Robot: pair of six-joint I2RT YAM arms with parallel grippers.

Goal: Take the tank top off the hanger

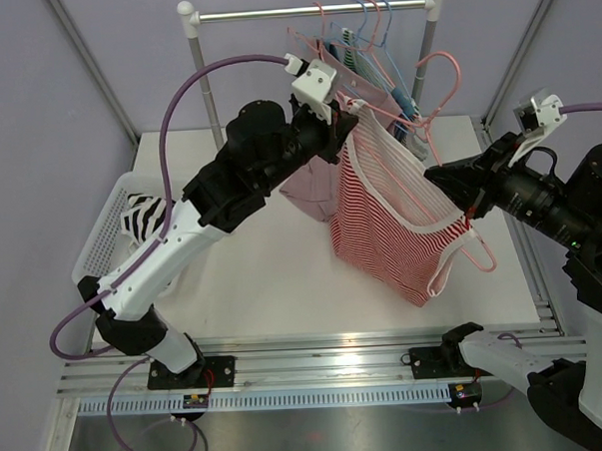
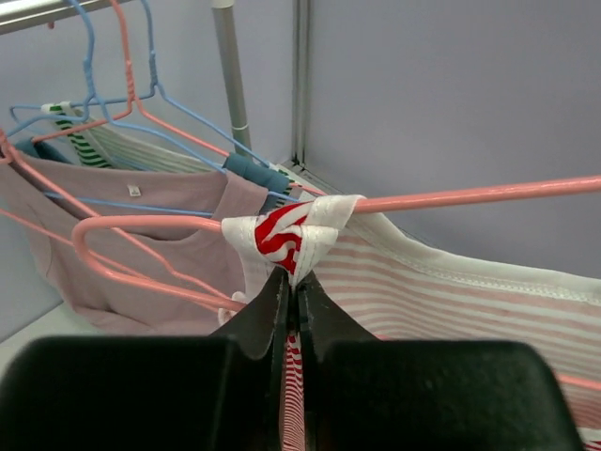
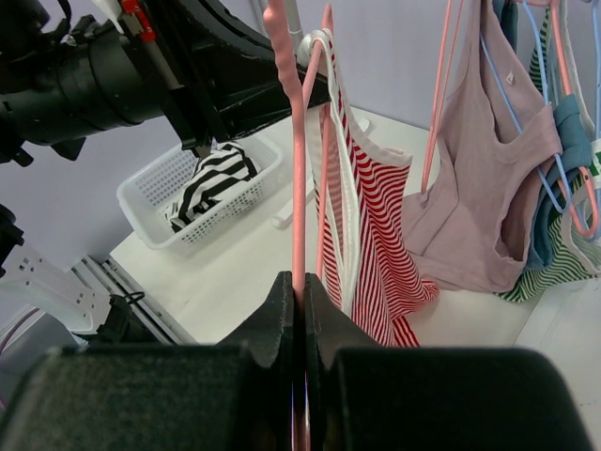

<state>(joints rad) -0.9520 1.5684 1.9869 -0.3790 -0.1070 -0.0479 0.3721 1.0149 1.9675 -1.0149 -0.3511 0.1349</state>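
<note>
Top view: the red-striped tank top hangs slung between both arms. Left wrist: the left gripper pinches its bunched strap at the pink hanger's shoulder. Right wrist: the right gripper clamps the hanger wire; sliding the strap off the end, hanger held firm, looks best

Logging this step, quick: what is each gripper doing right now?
Left gripper: closed on the tank top at its strap.
Right gripper: closed on the pink hanger.

robot lab, plain lilac walls, aluminium rails
</note>
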